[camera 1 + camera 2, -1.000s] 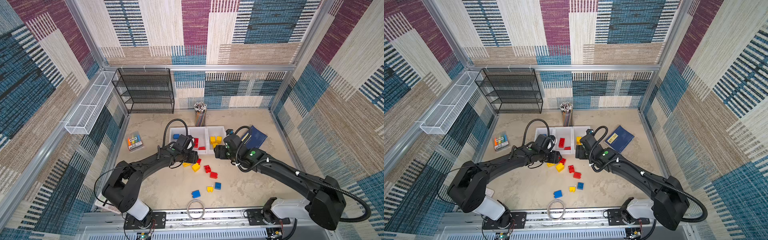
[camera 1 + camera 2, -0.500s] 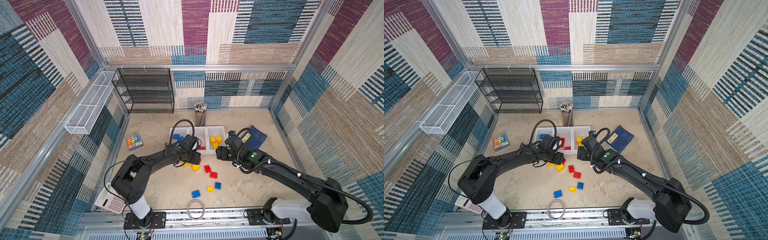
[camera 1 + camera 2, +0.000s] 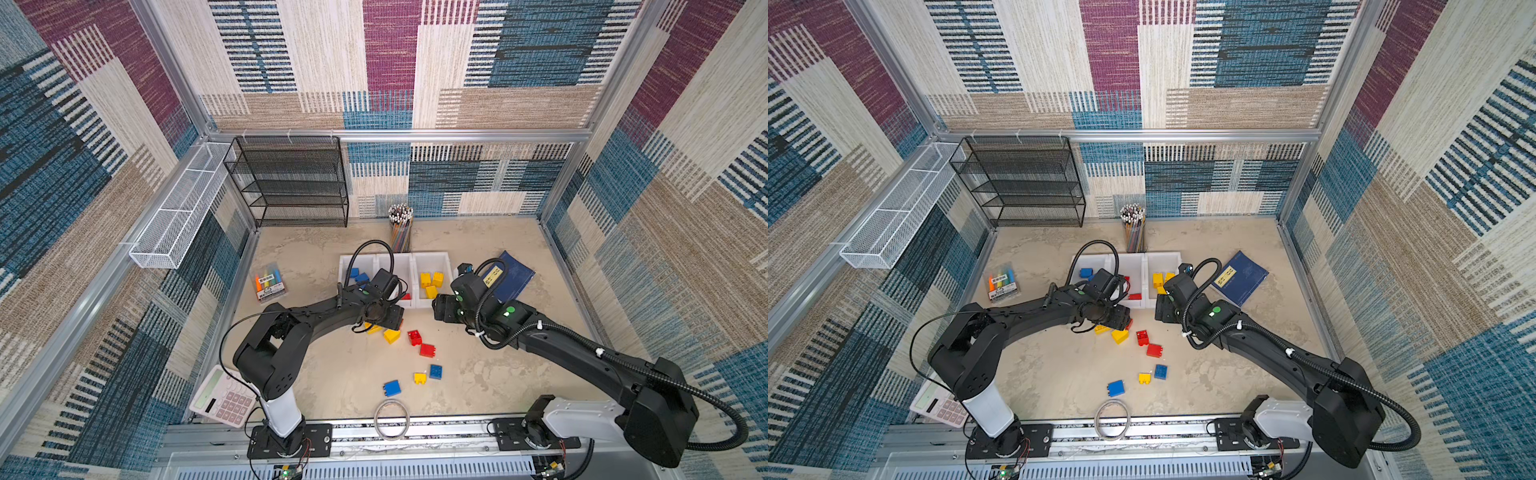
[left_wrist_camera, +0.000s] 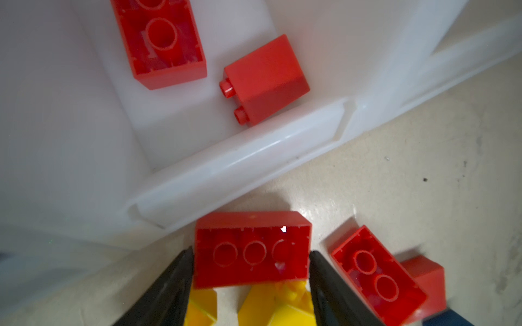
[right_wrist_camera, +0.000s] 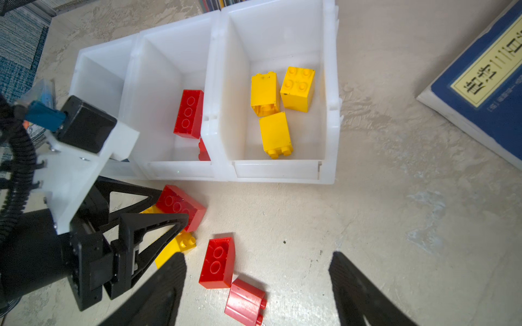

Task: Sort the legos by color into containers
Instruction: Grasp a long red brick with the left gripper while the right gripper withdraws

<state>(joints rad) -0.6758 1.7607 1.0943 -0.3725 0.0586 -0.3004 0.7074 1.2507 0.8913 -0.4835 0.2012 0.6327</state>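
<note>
— Well, what is the left hand (image 4: 250,253) at?
— A long red brick (image 4: 254,224), hollow side toward the wrist camera. Both black fingers (image 4: 169,285) stand at its short ends, spread about as wide as the brick is long, but it is not gripped yet.
— Where?
— Just at 6 o'clock of the middle bin (image 4: 240,158), outside its low front lip, above two yellow bricks (image 4: 282,306) that the frame edge cuts off. Whether it touches them I can't tell.
— And the right hand (image 5: 257,255)?
— Spread wide with nothing between its fingers, over bare table (image 5: 395,225), at about 5 o'clock of the bins (image 3: 432,261).
— What sits in them?
— Left bin (image 3: 343,262): blue bricks (image 3: 358,275). Middle: a pair of red bricks (image 4: 163,42). Right bin (image 5: 329,84): three yellow blocks (image 5: 298,84). From the right wrist the left bin is mostly hidden behind the other arm's white camera mount (image 5: 84,163), and one of the red pair shows only as a sliver behind a wall.
— Loose ones?
— In a top view, at 6 o'clock of the left hand: a yellow cube (image 3: 392,336) and two loose red bricks (image 3: 414,337). Farther toward 6 is a small yellow piece (image 3: 419,378) between two loose blue bricks (image 3: 435,371). Another yellow edge (image 3: 372,329) is half covered by the hand.
— Can you read the fingers from above?
— No; both hands are too dark and small there.
</note>
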